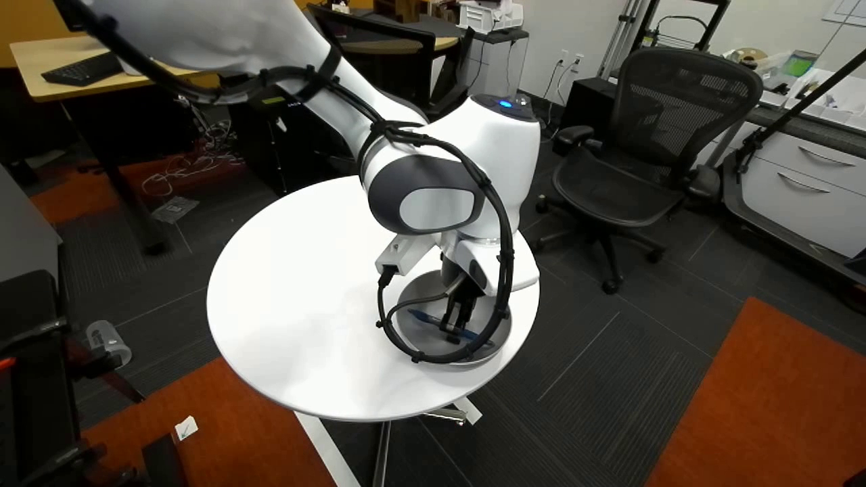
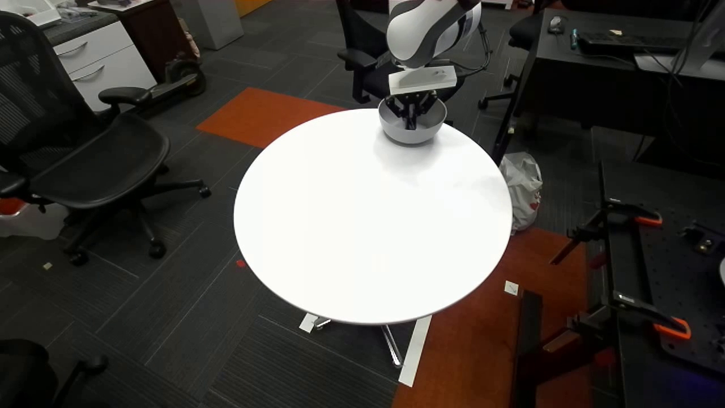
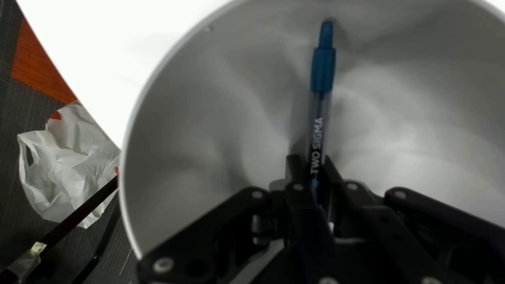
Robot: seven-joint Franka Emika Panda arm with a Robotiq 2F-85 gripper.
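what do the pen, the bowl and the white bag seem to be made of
The pen looks like plastic: an opaque blue end and a clear barrel with pale lettering. The bowl is smooth grey with a soft sheen, so plastic or coated metal; the look leaves it open. The bag seems thin plastic film, slightly glossy, given its sharp crinkles.

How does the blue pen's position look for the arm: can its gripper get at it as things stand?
Yes, it appears so: the gripper is down inside the gray bowl, whose open top leaves the way free, and looks closed on the blue pen from both sides.
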